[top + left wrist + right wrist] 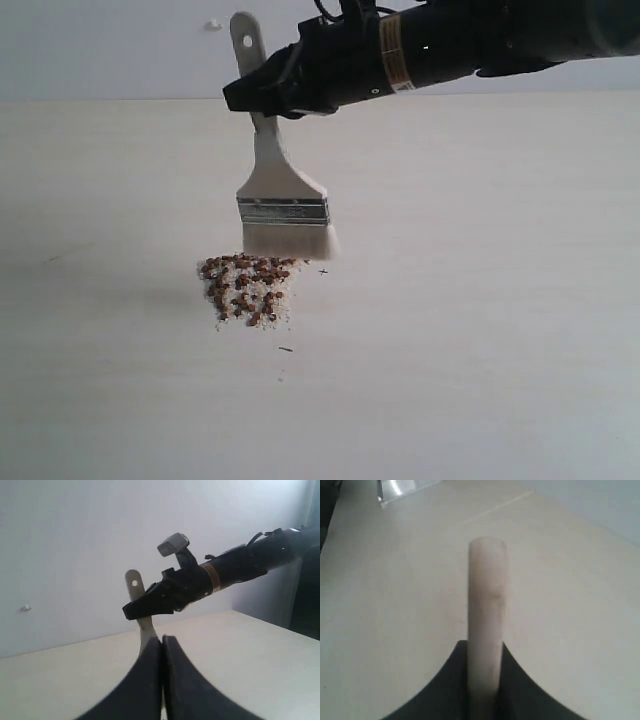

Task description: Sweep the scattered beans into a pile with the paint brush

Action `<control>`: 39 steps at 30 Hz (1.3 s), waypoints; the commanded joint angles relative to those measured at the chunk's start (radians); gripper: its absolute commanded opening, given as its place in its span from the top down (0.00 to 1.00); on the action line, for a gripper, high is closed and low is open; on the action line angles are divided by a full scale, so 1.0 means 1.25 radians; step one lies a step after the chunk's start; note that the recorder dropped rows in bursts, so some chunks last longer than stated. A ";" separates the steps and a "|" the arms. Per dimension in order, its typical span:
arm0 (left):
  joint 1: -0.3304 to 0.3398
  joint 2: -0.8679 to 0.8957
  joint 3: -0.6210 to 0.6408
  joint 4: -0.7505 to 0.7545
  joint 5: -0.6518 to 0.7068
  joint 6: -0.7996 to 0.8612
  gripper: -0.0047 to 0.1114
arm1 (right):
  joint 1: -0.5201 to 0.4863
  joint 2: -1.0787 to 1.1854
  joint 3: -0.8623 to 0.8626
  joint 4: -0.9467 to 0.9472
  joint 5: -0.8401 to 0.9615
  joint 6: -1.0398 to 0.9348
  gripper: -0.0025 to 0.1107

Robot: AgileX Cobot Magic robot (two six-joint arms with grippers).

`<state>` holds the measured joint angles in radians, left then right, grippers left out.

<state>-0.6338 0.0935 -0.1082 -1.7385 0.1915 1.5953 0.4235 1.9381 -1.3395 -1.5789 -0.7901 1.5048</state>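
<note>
When checking the left wrist cam first, can see the left gripper (pixel 161 645) pinched fully shut, dark fingers (pixel 142 690) pressed flat together, pointed across the table (pixel 250 645) toward the brush (pixel 134 585).

Over to the exterior cam. Got the beans (pixel 245 285) sitting a bit left of centre on the table, bunched in one tight little heap with white grains (pixel 280 305) mixed through. Just a couple of dark specks (pixel 323 271) lying loose nearby, one off the heap's right edge and one a little nearer the camera.

Right behind the heap, got the brush standing nearly upright, bristles (pixel 287 240) down, handle (pixel 268 160) leaning slightly left at the top. Bristle tips level with the heap's far edge. Can't tell whether touching the beans or the table, or hanging just clear.

Further up, got the right gripper (pixel 262 100) clamped on the handle, below the hole (pixel 246 42) at its end and well above the silver ferrule (pixel 283 211). Black arm (pixel 480 40) reaching in from the upper right. Same grip from the right wrist cam: handle edge-on, squeezed between two dark fingers and poking out past them.
</note>
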 commanded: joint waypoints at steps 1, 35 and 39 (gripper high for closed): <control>-0.002 -0.005 0.003 -0.005 -0.002 -0.002 0.96 | -0.001 -0.074 0.086 0.180 0.097 -0.136 0.98; -0.002 -0.005 0.003 -0.005 -0.002 -0.002 0.96 | 0.016 -0.073 0.255 0.902 0.227 -0.716 0.98; -0.002 -0.005 0.003 -0.005 -0.002 -0.002 0.96 | 0.064 -0.037 0.310 1.226 0.112 -0.970 0.98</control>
<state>-0.6338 0.0935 -0.1082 -1.7385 0.1915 1.5953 0.4668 1.8688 -0.9916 -0.3110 -0.5393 0.5004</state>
